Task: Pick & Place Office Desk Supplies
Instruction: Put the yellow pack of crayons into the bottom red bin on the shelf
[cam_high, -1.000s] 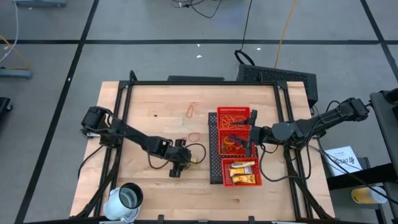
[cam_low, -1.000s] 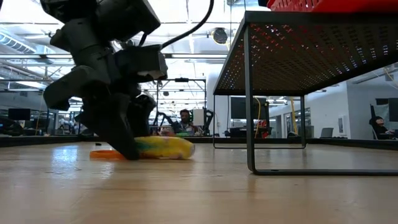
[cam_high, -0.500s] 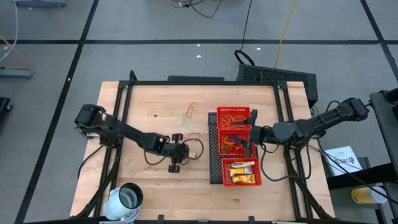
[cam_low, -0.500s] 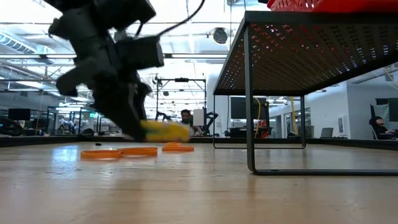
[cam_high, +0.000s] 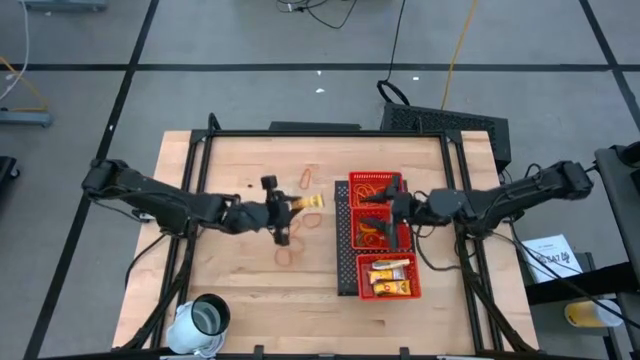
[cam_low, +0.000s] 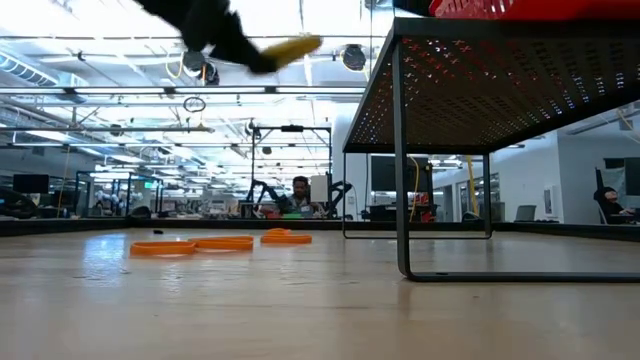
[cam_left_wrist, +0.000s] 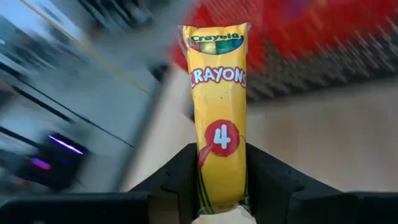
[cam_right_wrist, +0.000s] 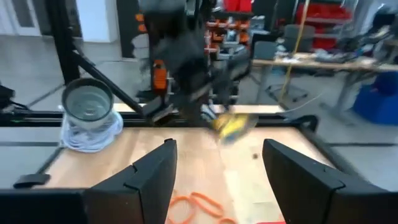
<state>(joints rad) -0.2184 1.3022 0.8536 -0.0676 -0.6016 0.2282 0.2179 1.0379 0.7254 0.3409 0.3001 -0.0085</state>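
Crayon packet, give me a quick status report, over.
Left gripper shut on crayon packet, lifted clear of table. Right gripper open over red tray. Rubber bands loose on table; none in the way.

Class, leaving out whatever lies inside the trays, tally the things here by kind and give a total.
Rubber bands on the table: 5
Crayon pack, in the left gripper: 1
Trays: 3
Cup: 1
Total: 10
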